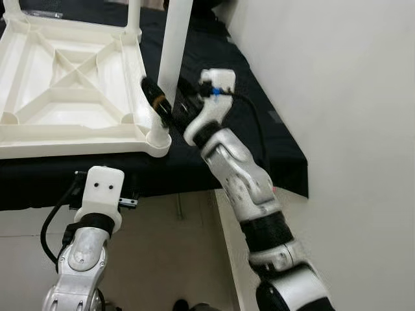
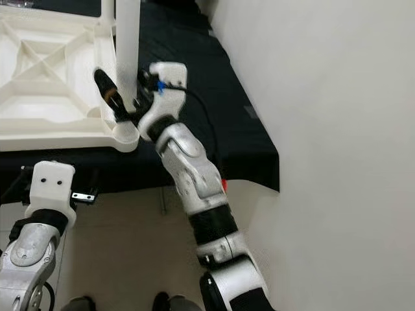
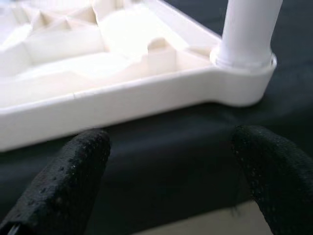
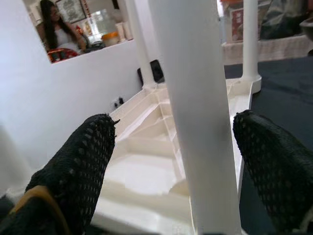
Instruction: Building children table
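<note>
The white table top (image 1: pixel 71 84) lies upside down on a black-covered surface (image 1: pixel 259 129). A white leg (image 1: pixel 174 45) stands upright in its near right corner socket (image 1: pixel 157 139). My right gripper (image 1: pixel 170 100) is open around the low part of this leg (image 4: pixel 195 98), one black finger (image 4: pixel 78 166) on each side. The left gripper (image 3: pixel 171 161) is open and holds nothing, low in front of the table top's near edge (image 3: pixel 122 103), facing the corner with the leg (image 3: pixel 247 29). Other legs (image 4: pixel 249 39) stand in the far corners.
A white wall (image 1: pixel 350 97) runs close along the right side. The black surface's front edge (image 1: pixel 194 181) overhangs pale floor (image 1: pixel 175 246) where my left arm (image 1: pixel 97 194) reaches up. A person (image 4: pixel 51 29) sits beyond a wall opening in the right wrist view.
</note>
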You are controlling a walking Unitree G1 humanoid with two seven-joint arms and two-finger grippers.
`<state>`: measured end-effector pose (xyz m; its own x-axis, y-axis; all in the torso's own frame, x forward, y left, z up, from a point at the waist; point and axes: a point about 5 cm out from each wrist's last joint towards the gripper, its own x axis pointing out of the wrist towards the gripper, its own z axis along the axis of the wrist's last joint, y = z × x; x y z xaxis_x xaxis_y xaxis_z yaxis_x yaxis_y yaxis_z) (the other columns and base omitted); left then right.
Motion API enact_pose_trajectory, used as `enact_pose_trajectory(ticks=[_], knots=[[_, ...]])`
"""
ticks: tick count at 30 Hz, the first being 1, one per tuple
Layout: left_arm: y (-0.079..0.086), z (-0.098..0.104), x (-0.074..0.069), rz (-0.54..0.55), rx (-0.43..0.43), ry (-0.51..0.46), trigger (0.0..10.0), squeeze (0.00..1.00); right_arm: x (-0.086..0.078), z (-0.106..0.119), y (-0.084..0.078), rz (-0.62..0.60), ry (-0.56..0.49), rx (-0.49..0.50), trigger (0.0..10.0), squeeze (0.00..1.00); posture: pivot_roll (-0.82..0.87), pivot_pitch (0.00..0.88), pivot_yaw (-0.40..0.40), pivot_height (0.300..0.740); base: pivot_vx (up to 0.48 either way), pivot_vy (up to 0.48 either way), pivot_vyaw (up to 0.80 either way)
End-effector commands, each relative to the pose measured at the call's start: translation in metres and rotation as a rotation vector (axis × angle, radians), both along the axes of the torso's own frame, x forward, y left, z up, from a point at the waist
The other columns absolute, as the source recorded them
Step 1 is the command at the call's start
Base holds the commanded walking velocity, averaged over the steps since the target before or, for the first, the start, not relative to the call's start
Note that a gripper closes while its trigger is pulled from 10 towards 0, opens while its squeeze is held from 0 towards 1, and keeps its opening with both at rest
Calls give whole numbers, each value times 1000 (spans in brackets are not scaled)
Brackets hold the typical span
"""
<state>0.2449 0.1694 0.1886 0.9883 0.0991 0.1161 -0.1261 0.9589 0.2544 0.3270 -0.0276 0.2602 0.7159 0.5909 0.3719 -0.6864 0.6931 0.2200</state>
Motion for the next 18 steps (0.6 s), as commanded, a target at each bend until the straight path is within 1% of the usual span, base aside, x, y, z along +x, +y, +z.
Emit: enact_pose_trajectory(ticks=[1,2,3,4,5,6,7,9,10,13,14,15,16,18], knots=[[-3,-4,1,-15,-3,14,10000,0,-3,-3,-7,-5,8,3,10000,0,117,107,-228,740,0,0,0],[-2,-4,2,-18,-1,13,10000,0,-4,-7,-17,-33,15,-5,10000,0,116,100,-217,740,0,0,0],[-2,-4,2,-18,-1,13,10000,0,-4,-7,-17,-33,15,-5,10000,0,116,100,-217,740,0,0,0],[-3,-4,3,-23,-1,13,10000,0,-5,-12,-26,-70,17,-18,10000,0,115,89,-207,740,0,0,0],[-3,-4,3,-23,-1,13,10000,0,-5,-12,-26,-70,17,-18,10000,0,115,89,-207,740,0,0,0],[-5,-5,5,-33,-3,14,10000,0,-4,-21,-38,-128,34,-38,10000,0,117,81,-197,740,0,0,0],[-5,-5,5,-33,-3,14,10000,0,-4,-21,-38,-128,34,-38,10000,0,117,81,-197,740,0,0,0],[-13,-9,8,-72,-26,24,10000,0,-4,-47,-62,-269,91,-94,10000,0,122,64,-180,740,0,0,0],[-13,-9,8,-72,-26,24,10000,0,-4,-47,-62,-269,91,-94,10000,0,122,64,-180,740,0,0,0],[-28,-21,6,-132,-82,71,10000,0,-11,-85,-85,-390,171,-178,10000,0,126,49,-164,740,0,0,0],[-28,-21,6,-132,-82,71,10000,0,-11,-85,-85,-390,171,-178,10000,0,126,49,-164,740,0,0,0],[-32,-23,4,-147,-86,79,10000,0,-13,-92,-90,-411,191,-188,10000,0,126,49,-164,740,0,0,0],[-36,-27,2,-164,-95,89,10000,0,-18,-100,-96,-446,209,-219,10000,0,126,45,-159,740,0,0,800],[-44,-32,-2,-195,-123,105,10000,0,-26,-110,-102,-487,229,-263,10000,0,124,40,-155,740,0,0,800]])
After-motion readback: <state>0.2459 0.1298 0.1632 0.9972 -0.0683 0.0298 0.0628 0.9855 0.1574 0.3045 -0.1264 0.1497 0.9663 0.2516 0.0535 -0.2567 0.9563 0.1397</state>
